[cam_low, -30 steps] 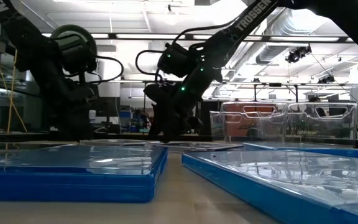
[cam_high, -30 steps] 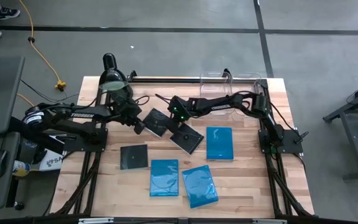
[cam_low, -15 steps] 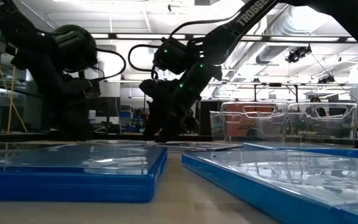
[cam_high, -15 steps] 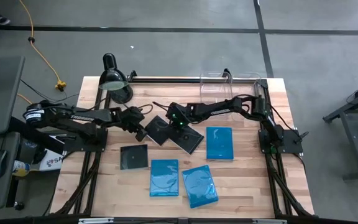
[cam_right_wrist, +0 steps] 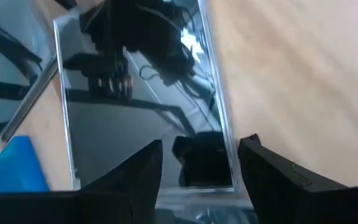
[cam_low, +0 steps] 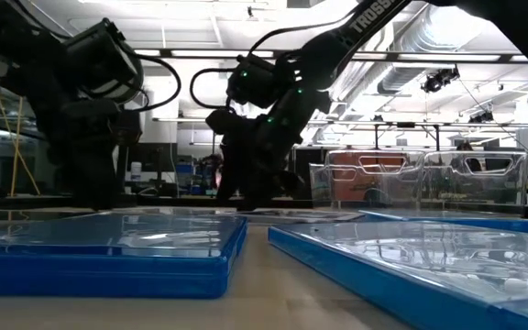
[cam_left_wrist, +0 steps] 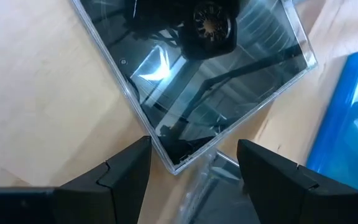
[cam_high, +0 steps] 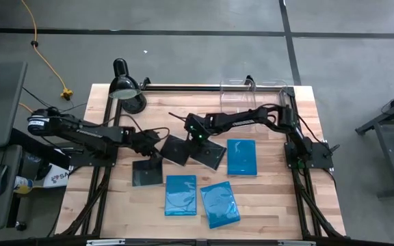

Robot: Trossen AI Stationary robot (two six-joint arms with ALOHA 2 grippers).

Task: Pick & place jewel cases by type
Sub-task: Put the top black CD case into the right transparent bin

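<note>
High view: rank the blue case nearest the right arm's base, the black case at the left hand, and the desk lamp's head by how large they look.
1. Blue case nearest the right arm's base, clearly largest.
2. Black case at the left hand.
3. Desk lamp's head, smallest, though it stands nearer the overhead camera, so this is unsure.

The high view looks straight down from well above, taking in the whole surface [cam_high: 272, 205] and the floor around it. The low view sits at surface height, very near two blue cases [cam_low: 108, 243], and faces level across them into the room. Each wrist view looks down from close above a black case [cam_left_wrist: 197, 74], [cam_right_wrist: 148, 106]; both of these cases also show in the high view at mid-surface.
</note>
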